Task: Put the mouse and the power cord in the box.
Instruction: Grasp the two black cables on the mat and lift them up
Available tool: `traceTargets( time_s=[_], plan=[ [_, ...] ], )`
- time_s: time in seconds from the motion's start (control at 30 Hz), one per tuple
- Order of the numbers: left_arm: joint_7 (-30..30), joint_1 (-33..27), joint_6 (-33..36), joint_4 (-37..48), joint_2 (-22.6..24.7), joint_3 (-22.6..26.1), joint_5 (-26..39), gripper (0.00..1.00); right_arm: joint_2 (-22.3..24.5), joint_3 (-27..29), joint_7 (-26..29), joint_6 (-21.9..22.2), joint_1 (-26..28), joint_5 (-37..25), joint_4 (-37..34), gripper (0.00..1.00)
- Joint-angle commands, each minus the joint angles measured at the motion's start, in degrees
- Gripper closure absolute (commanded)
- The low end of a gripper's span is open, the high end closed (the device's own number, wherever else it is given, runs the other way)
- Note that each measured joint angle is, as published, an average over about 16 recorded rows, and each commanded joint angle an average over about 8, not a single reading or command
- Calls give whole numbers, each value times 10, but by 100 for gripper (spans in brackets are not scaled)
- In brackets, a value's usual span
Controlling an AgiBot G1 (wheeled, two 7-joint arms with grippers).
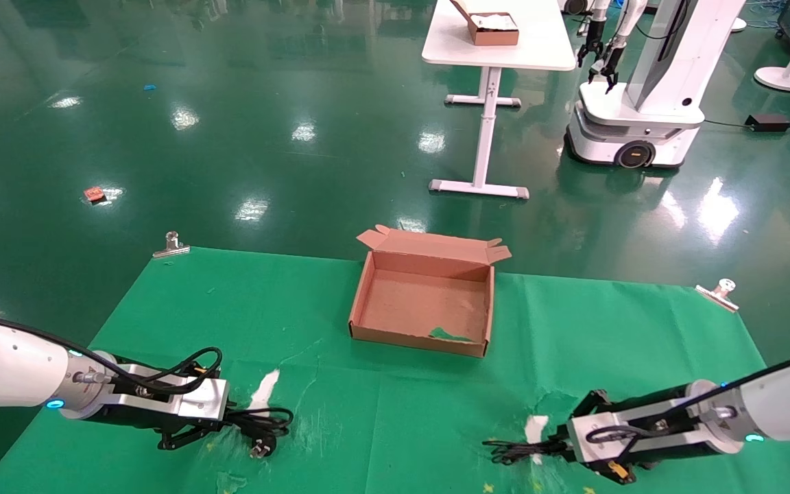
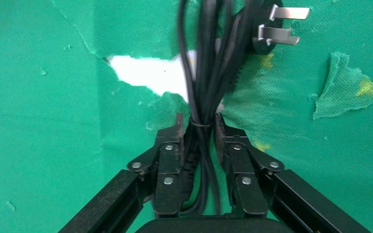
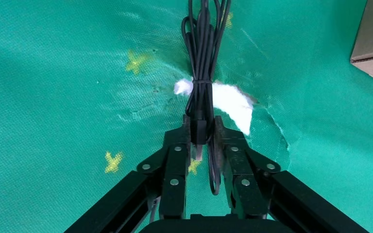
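Cords pinched at both near corners

Power cord (image 2: pixel 209 87), a thick black tied bundle with a pronged plug, lies at 7 o'clock from the box (image 1: pixel 424 302), the left pincer (image 2: pixel 198 127) closed on it. At 5 o'clock the right pincer (image 3: pixel 201 127) clamps a thinner tied cable (image 3: pixel 203 53); no mouse body shows. Torn green cloth (image 1: pixel 628 343) covers the worktop; beyond lies glossy green floor (image 1: pixel 230 137).

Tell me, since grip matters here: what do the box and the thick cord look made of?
The box looks like matte reddish-brown cardboard, with folded flaps and raw edges. The power cord, clamped in the left gripper, seems smooth black rubber or plastic sheathing with bare metal prongs.
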Motion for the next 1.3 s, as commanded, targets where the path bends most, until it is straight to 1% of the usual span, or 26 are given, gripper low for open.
traceTargets(
  time_s=[0.03, 0.27, 0.43, 0.57, 0.7, 0.8, 0.87, 0.97, 1.07, 1.17, 1.3],
  plan=[
    [0, 0, 0, 0, 0, 0, 0, 100, 0, 0, 0, 0, 0, 0, 0, 100],
    [-5, -2, 2, 3, -3, -1, -2, 100, 6, 4, 2, -7, 1, 7, -2, 100],
    [-29, -25, 23, 14, -18, -14, -20, 100, 35, 31, 8, -46, 5, 45, -13, 100],
    [-62, -68, 62, 21, -41, -33, -48, 100, 76, 59, 20, -86, 19, 86, -27, 100],
    [-110, -126, 101, 29, -61, -52, -74, 100, 120, 78, 39, -113, 53, 113, -36, 100],
    [-153, -168, 115, 33, -61, -63, -90, 100, 143, 85, 53, -123, 87, 123, -33, 100],
    [-179, -190, 113, 35, -54, -70, -99, 100, 149, 87, 63, -126, 111, 127, -27, 100],
    [-211, -213, 94, 36, -33, -78, -112, 100, 142, 88, 78, -127, 142, 129, -15, 100],
    [-237, -228, 58, 35, -5, -87, -125, 100, 119, 91, 90, -118, 162, 133, -4, 100],
    [-255, -237, 14, 33, 26, -96, -137, 100, 82, 97, 96, -96, 168, 141, 1, 100],
    [-266, -241, -42, 28, 64, -107, -153, 100, 16, 107, 93, -47, 149, 156, -3, 100]
  ],
)
